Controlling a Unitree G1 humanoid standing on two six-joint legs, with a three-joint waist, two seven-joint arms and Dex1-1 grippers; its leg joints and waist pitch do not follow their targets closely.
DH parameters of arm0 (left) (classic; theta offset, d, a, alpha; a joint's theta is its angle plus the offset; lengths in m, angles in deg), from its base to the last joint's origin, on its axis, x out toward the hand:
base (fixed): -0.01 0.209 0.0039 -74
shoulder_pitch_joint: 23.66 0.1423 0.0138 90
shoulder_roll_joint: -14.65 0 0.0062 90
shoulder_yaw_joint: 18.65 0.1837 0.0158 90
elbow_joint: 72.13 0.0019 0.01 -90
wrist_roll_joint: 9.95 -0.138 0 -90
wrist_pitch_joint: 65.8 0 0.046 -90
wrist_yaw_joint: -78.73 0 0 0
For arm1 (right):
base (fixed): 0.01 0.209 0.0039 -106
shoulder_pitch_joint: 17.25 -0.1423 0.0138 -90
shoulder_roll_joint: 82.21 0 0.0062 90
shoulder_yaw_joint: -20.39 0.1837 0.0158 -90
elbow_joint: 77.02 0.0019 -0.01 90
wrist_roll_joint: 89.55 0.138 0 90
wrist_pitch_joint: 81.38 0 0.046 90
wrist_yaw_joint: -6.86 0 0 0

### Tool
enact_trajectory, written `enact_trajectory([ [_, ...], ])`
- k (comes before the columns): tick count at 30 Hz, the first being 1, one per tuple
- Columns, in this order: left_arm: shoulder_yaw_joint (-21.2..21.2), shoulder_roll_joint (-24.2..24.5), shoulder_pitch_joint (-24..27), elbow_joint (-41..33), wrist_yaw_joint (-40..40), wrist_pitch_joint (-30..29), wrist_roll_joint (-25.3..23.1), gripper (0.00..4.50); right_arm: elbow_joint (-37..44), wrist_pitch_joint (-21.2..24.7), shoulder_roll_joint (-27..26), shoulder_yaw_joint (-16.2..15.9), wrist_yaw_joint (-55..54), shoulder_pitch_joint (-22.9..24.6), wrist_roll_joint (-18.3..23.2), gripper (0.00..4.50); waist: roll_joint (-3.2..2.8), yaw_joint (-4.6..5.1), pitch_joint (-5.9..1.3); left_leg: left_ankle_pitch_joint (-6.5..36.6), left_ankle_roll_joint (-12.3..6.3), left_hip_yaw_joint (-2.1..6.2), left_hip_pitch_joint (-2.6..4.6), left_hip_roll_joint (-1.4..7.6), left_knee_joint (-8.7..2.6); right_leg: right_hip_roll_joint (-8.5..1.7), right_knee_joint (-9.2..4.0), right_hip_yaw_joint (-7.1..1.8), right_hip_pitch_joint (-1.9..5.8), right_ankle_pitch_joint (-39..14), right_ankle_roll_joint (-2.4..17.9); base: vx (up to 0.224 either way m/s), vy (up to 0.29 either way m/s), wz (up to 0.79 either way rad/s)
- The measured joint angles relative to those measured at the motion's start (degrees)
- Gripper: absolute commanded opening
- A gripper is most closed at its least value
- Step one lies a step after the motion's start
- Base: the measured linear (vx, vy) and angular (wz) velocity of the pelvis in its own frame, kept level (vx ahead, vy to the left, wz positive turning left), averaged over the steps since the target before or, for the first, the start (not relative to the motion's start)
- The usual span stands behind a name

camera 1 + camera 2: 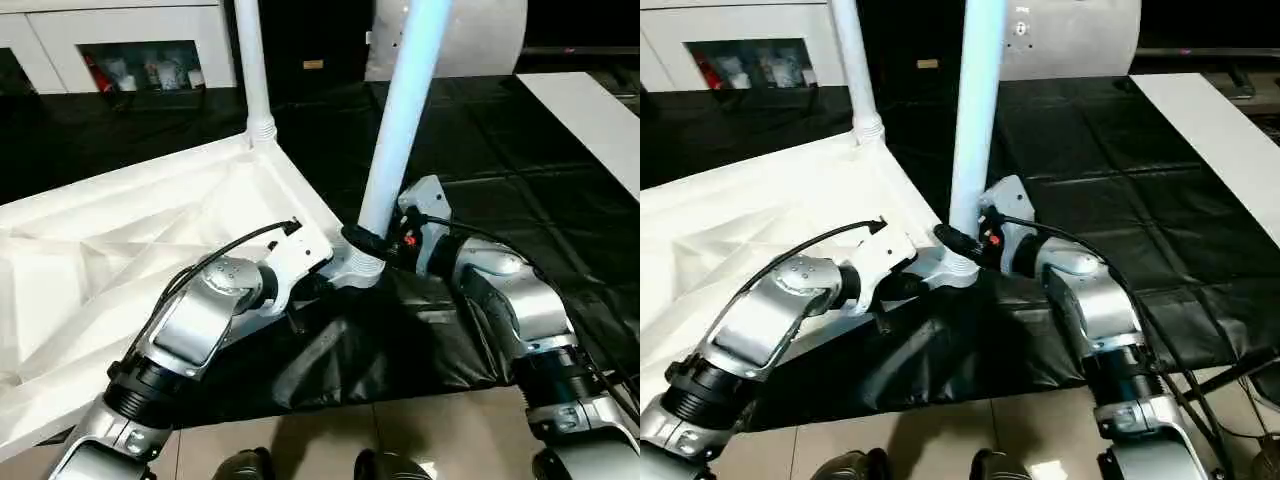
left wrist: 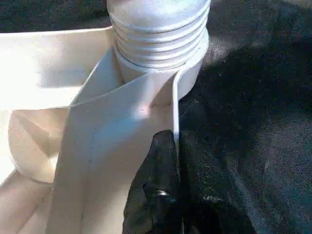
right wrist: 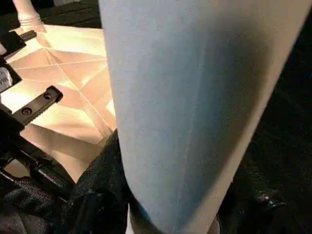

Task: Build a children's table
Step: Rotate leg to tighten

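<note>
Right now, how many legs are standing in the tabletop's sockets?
At least 3: far leg at the back corner, near leg at the front corner by the right claw, another at a corner that shows in the right wrist view. The other corner is out of sight.

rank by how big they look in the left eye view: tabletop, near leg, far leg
1. tabletop
2. near leg, held in the right claw
3. far leg; it stands farther from the camera, so the legs' true sizes may match.

Left gripper (image 2: pixel 158 195) — jaws closed; right gripper (image 1: pixel 375 243) — jaws closed.
</note>
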State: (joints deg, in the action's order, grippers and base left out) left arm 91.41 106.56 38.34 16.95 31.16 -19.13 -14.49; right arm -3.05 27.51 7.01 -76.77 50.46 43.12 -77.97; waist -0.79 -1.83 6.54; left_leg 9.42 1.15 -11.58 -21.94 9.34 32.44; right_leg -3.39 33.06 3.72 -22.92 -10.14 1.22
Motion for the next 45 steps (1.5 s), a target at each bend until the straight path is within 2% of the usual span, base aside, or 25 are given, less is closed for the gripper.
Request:
enact_trajectory([
  [2, -0.8, -0.6, 0.4, 0.6, 0.8, 1.2, 0.4, 0.00, -0.5, -0.6, -0.2, 0.3, -0.1, -0.1, 0.0, 2.58, 0.00, -0.06, 0.02, 0.0, 0.00, 0.00, -0.01, -0.01, 0.01, 0.00, -0.01, 0.00, 0.00, 0.0, 0.0, 0.000, 0.000, 0.00],
  [12, -1.0, -0.2, 0.4, 2.2, 0.8, 5.1, 2.5, 0.00, -3.3, -1.2, -0.3, 0.8, -1.1, 3.1, -0.1, 3.37, -0.33, -0.93, 0.32, 0.0, 0.00, -0.01, -0.39, -0.05, -0.06, -0.02, -0.04, -0.02, -0.24, 0.1, 0.2, 0.000, 0.000, 0.00],
  [13, -1.0, 0.0, 0.4, 2.2, 0.7, 5.6, 2.6, 0.00, -3.4, -1.7, 0.0, 0.9, -0.9, 3.3, 0.0, 3.60, -0.43, -1.03, 0.38, 0.0, 0.00, -0.01, -0.43, -0.05, -0.09, -0.02, -0.04, -0.01, -0.28, 0.2, 0.3, 0.000, 0.000, 0.00],
  [16, -1.1, 0.4, 0.4, 2.4, 0.3, 6.2, 2.7, 0.00, -3.1, -2.1, 0.9, 1.0, 0.4, 3.7, 0.1, 3.76, -0.53, -1.27, 0.44, 0.0, -0.01, -0.01, -0.44, -0.02, -0.16, -0.01, -0.03, 0.04, -0.32, 0.1, 0.3, 0.000, 0.000, 0.00],
  [17, -1.1, 0.6, 0.4, 2.4, 0.3, 6.3, 2.9, 0.00, -3.1, -2.2, 1.2, 1.0, 0.7, 4.0, 0.1, 3.94, -0.54, -1.33, 0.45, 0.0, -0.01, -0.01, -0.44, -0.01, -0.16, 0.00, -0.03, 0.05, -0.32, 0.1, 0.3, 0.000, 0.000, 0.00],
  [21, -1.1, 1.6, 0.0, 2.8, 0.1, 7.0, 3.7, 0.00, -3.1, -2.1, 2.3, 1.3, 1.9, 5.8, 1.0, 4.20, -0.76, -1.12, 0.58, 0.0, -0.01, -0.03, -0.46, 0.00, -0.14, 0.00, -0.01, 0.05, -0.35, 0.2, 0.3, 0.000, 0.000, 0.00],
  [23, -1.1, 1.7, -0.1, 3.2, -0.1, 7.4, 3.8, 0.00, -3.1, -2.8, 3.3, 1.3, 3.0, 6.9, 1.1, 4.47, -0.77, -1.19, 0.59, 0.0, -0.01, -0.03, -0.47, 0.01, -0.14, 0.00, 0.00, 0.06, -0.36, 0.2, 0.3, 0.000, 0.000, 0.00],
  [27, -1.1, 2.9, -0.6, 4.5, -2.1, 9.8, 3.9, 0.00, -1.4, -5.0, 5.5, 1.9, 5.9, 8.7, 1.7, 4.47, -0.90, -1.22, 0.67, 0.0, -0.02, -0.03, -0.48, 0.01, -0.14, 0.00, 0.00, 0.06, -0.36, 0.2, 0.3, 0.000, 0.000, 0.00],
  [29, -0.9, 4.6, -0.7, 5.5, -4.0, 12.2, 4.3, 0.00, -0.2, -7.5, 6.9, 2.6, 7.5, 9.0, 1.8, 4.47, -0.91, -1.22, 0.68, 0.0, -0.02, -0.03, -0.48, 0.02, -0.14, 0.00, 0.01, 0.07, -0.38, 0.2, 0.3, 0.000, 0.000, 0.00],
  [34, 0.6, 8.4, -1.2, 7.6, -10.2, 19.2, 4.7, 0.00, 0.9, -11.5, 9.5, 3.3, 12.3, 9.0, 2.4, 4.47, -0.91, -2.02, 0.68, 0.0, -0.03, -0.02, -0.53, 0.04, -0.07, 0.00, 0.03, 0.11, -0.36, 0.1, 0.3, 0.000, 0.000, 0.00],
  [38, 2.3, 10.7, -2.3, 9.9, -16.0, 24.8, 4.8, 0.00, 1.7, -13.2, 11.3, 1.3, 17.0, 8.6, 2.3, 4.47, -0.91, -3.24, 0.68, 0.0, -0.05, -0.03, -0.57, 0.03, 0.03, -0.02, 0.04, 0.10, -0.35, 0.2, 0.3, 0.000, 0.000, 0.00],
  [43, 4.2, 12.4, -4.2, 13.1, -21.5, 31.0, 4.7, 0.00, 1.0, -18.2, 11.9, -2.6, 20.9, 6.8, -0.1, 4.47, -0.90, -3.52, 0.68, 0.0, -0.05, -0.03, -0.57, 0.04, 0.12, -0.04, 0.10, 0.11, -0.29, 0.2, 0.3, 0.000, 0.000, 0.00],
  [45, 4.7, 12.7, -4.6, 13.7, -22.8, 32.4, 4.7, 0.00, -0.1, -18.7, 11.7, -3.4, 22.5, 6.2, -0.2, 4.31, -0.87, -3.53, 0.69, 0.0, -0.06, -0.03, -0.57, 0.03, 0.16, -0.04, 0.11, 0.11, -0.28, 0.2, 0.3, 0.000, 0.000, 0.00],
])
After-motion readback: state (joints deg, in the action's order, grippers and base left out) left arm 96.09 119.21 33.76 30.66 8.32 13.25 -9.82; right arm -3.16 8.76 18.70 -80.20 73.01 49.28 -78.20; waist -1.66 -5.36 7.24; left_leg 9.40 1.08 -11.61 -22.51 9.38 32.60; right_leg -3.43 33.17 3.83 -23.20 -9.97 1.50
